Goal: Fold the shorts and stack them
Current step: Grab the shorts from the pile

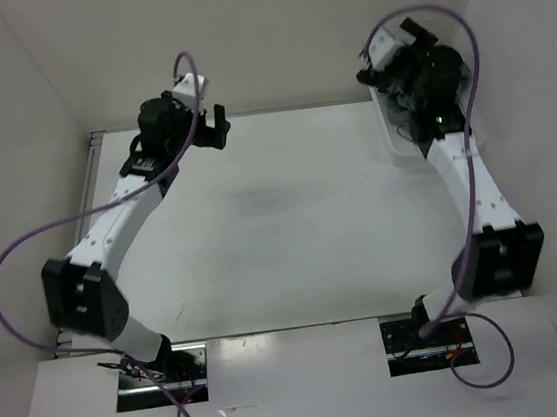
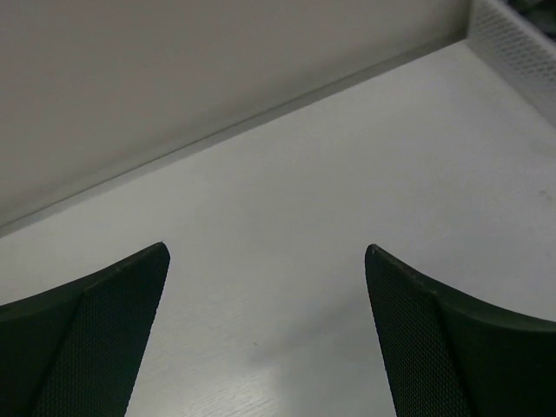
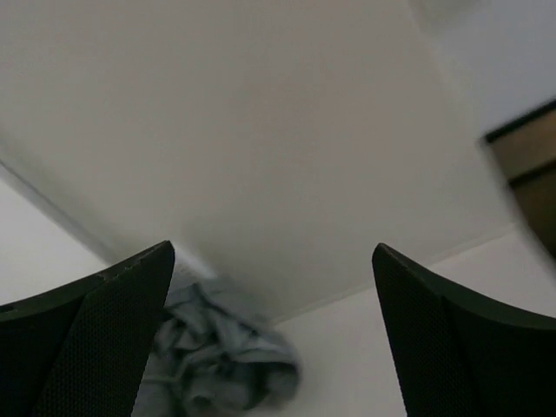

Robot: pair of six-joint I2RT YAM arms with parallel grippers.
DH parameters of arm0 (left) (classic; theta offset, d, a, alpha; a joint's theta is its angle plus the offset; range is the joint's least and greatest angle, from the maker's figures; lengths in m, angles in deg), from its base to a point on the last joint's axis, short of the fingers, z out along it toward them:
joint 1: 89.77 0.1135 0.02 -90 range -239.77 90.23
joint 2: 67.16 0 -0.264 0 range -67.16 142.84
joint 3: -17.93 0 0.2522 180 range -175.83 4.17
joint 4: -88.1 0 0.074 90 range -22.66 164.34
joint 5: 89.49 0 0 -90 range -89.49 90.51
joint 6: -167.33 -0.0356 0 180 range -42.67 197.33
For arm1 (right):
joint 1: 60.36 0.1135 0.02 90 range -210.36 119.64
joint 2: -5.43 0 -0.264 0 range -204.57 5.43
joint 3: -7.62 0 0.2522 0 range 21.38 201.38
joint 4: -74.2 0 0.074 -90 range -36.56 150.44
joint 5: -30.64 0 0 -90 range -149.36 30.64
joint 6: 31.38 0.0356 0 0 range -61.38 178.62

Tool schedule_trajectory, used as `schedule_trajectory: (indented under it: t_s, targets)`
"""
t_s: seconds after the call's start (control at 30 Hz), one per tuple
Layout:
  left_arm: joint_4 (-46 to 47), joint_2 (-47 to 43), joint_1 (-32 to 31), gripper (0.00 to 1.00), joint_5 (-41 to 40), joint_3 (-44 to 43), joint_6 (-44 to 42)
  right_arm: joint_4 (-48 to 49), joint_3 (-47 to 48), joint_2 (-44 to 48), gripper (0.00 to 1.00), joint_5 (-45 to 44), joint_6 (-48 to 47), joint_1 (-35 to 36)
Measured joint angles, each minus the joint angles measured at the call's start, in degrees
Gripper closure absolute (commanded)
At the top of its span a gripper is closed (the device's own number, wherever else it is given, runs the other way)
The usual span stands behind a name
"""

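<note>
The grey shorts (image 3: 217,365) lie crumpled in a heap, seen low and left in the right wrist view, just beyond my left finger (image 3: 95,339). In the top view they are partly hidden under the right arm. My right gripper (image 3: 274,252) is open and empty, raised over the white mesh basket (image 1: 395,145) at the back right (image 1: 389,55). My left gripper (image 2: 268,252) is open and empty, hovering over bare table at the back left (image 1: 214,125).
The white table (image 1: 280,218) is walled on the left, back and right. The basket's mesh wall also shows at the top right of the left wrist view (image 2: 512,35). Purple cables loop off both arms.
</note>
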State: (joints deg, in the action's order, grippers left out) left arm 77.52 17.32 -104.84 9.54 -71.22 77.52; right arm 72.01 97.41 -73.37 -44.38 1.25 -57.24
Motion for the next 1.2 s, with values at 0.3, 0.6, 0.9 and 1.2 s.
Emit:
schedule_trajectory:
  t_s: [0.3,0.6,0.9,1.2]
  targets:
    - [-31.61,30.14,1.73,0.00,-1.38,-32.06,0.00,-20.90,32.79,-40.83,0.01,-15.19,34.05,-12.59]
    - [-41.00,30.82,1.92,0.00,5.73,-32.50,0.02,-26.69,35.45,-55.56,0.01,-22.80,36.72,-15.10]
    - [-42.56,32.15,0.87,0.00,4.02,-32.50,0.02,-23.19,42.18,-63.23,0.67,-29.88,34.93,-15.10]
    - [-42.77,33.42,-0.15,0.00,1.16,-32.59,0.02,-25.07,43.30,-63.28,1.00,-29.33,36.70,-14.21]
